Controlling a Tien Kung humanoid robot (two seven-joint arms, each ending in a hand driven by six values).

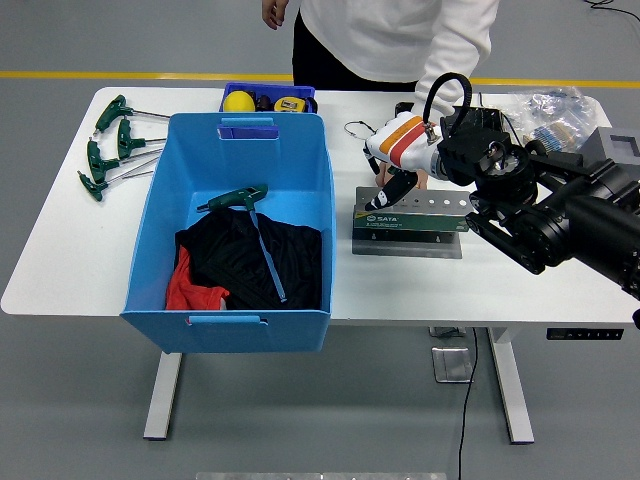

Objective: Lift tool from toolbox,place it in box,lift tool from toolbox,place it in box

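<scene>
My right hand, white with orange stripes and black fingertips, hovers over the left end of the green tool rack, which lies on a metal plate at mid-table. Its fingers hang relaxed and hold nothing. The big blue box stands to the left. Inside it a green T-handle tool lies on black and red cloth. A person at the far side rests a hand at the rack's back edge, partly hidden by my hand.
Several green T-handle tools lie at the table's far left. A small blue bin with a yellow ball and a tape measure stands behind the box. Plastic bags and a grey case sit at the far right.
</scene>
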